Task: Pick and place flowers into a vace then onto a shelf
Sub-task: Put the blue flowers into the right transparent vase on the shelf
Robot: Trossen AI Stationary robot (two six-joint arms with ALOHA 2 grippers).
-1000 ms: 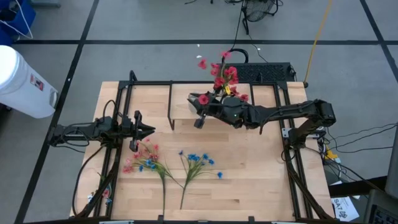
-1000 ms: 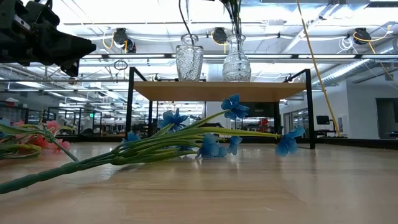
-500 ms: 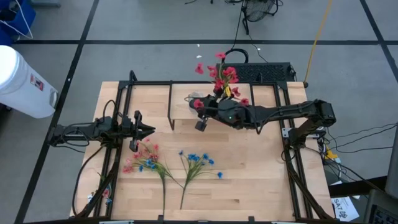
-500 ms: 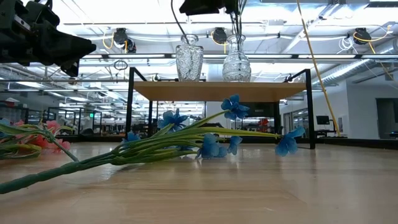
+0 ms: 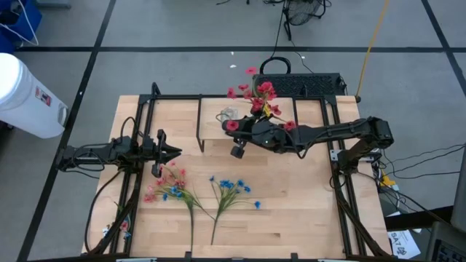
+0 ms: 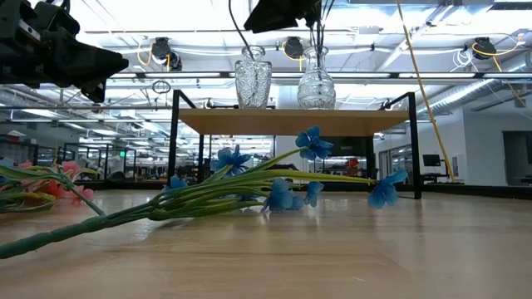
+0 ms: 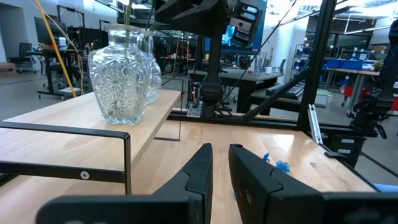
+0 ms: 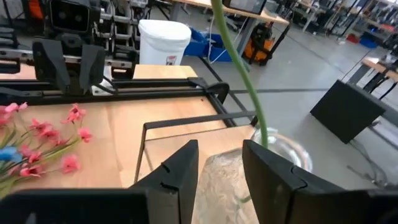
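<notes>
Right gripper (image 8: 214, 171) released, part-open above a glass vase (image 8: 242, 174), clear of the red flower's stem (image 8: 245, 81).

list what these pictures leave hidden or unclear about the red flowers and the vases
- Red flowers: blossoms cut off above the low view's top edge.
- Vase holding the red stem: covered by the right arm in the high view.
- Red stem's lower end: blurred inside the patterned glass, right wrist view.

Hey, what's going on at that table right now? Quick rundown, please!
Right hand open above the shelf, red flowers standing in a vase. Left hand waits, nearly closed. Blue and pink flowers on table.
</notes>
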